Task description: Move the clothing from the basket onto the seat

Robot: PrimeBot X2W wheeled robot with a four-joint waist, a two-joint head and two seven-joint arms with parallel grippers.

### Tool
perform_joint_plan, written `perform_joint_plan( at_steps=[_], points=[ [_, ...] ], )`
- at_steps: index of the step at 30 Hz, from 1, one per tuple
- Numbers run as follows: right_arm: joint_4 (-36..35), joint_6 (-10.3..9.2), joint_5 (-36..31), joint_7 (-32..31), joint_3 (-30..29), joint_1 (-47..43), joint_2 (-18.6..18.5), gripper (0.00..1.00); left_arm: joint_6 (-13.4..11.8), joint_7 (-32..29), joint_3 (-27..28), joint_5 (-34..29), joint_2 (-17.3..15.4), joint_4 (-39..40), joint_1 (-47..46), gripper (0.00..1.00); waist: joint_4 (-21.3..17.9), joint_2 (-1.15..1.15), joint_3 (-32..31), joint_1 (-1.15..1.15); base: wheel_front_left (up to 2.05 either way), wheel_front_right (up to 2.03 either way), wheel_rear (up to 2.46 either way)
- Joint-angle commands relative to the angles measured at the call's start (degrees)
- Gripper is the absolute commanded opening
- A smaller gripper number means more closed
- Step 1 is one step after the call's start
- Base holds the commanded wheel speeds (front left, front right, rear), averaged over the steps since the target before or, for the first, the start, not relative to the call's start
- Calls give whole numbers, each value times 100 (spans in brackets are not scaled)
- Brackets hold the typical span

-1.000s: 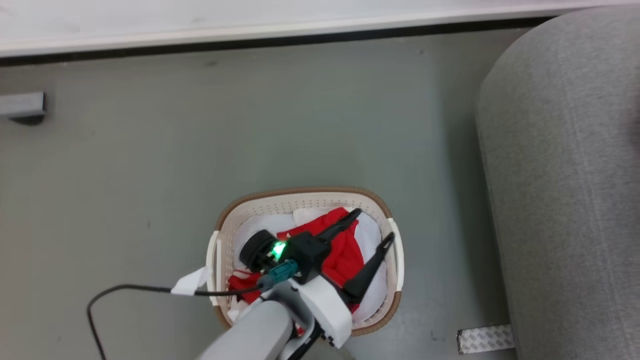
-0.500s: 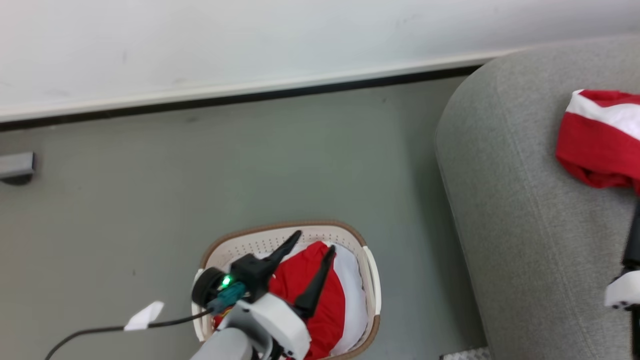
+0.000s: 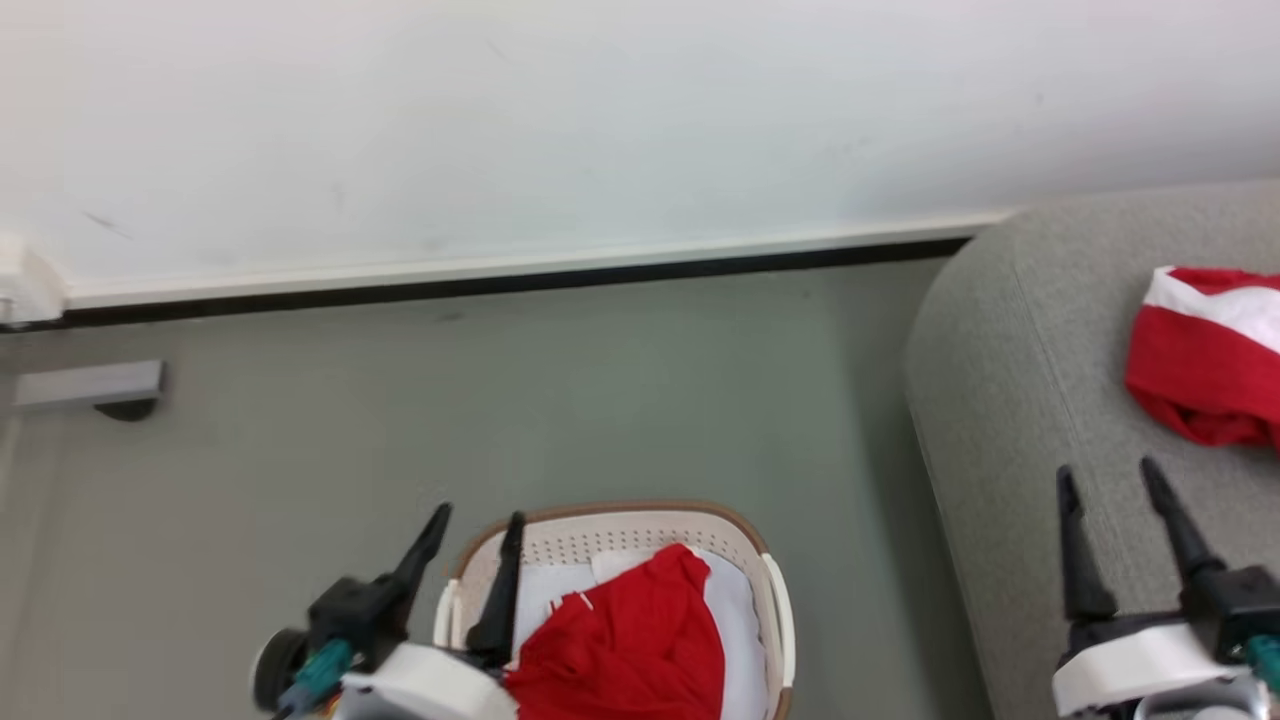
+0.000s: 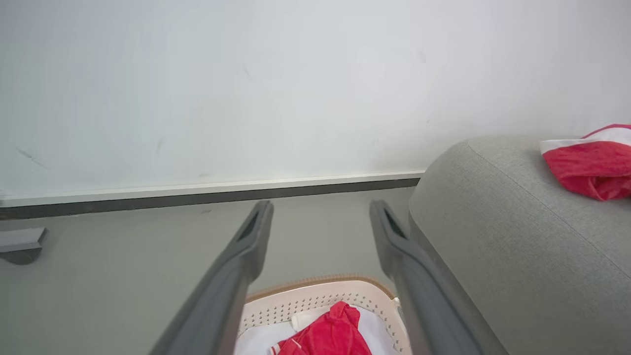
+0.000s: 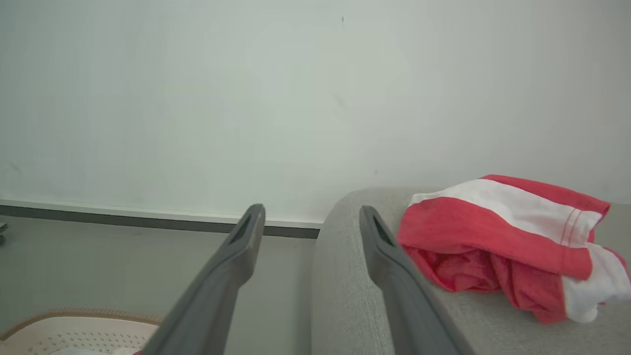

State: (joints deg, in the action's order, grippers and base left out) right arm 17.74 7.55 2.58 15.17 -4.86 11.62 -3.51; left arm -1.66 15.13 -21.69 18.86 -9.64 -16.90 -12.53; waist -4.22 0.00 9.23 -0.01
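In the head view our left jaws are spread wide and empty above the left rim of the laundry basket (image 3: 620, 510). A red garment (image 3: 625, 650) lies inside it on white fabric (image 3: 740, 620). Over the grey sofa (image 3: 1000, 420) our right jaws gape, holding nothing, near a second red-and-white garment (image 3: 1200, 380). The head view crops that garment, but the right wrist view shows it whole and crumpled.

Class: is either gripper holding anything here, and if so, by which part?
Nothing is held: the left gripper and right gripper both stand open and empty.
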Motion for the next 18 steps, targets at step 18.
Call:
perform_joint_plan(
  at_steps=[18],
  points=[
    [107, -12, 348, -3, 516, -796, 59, 100, 426, 3, 1707, -901, 406, 29, 1105, 100, 519, 0, -765, 1, 0, 0, 0]
  ],
)
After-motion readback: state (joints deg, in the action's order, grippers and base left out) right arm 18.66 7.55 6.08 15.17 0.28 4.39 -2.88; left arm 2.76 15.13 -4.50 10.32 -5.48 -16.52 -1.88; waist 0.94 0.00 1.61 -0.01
